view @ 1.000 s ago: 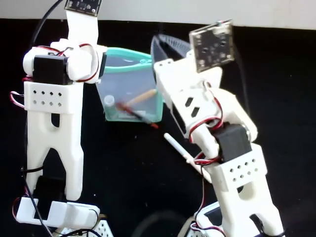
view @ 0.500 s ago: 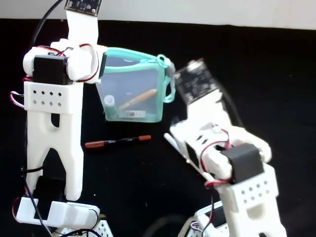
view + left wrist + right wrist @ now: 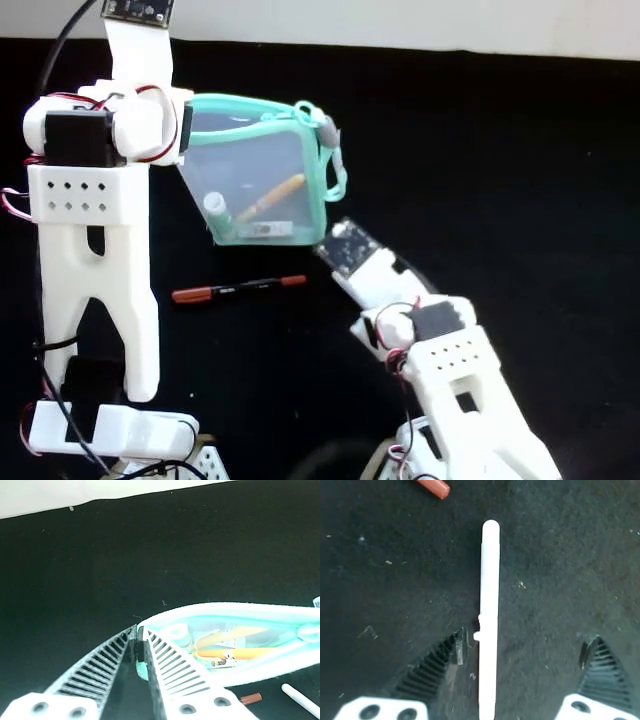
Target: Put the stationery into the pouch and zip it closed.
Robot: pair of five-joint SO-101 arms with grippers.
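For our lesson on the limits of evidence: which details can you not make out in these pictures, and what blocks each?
white pen: right wrist view, one end is cut off by the picture's edge.
pouch: left wrist view, its far end runs past the edge.
small items beside the orange pencil: high view, too small and veiled by the pouch wall to name.

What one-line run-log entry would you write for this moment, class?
left gripper: shut on pouch rim | right gripper: open around white pen on table | red pen: on table | pouch: unzipped
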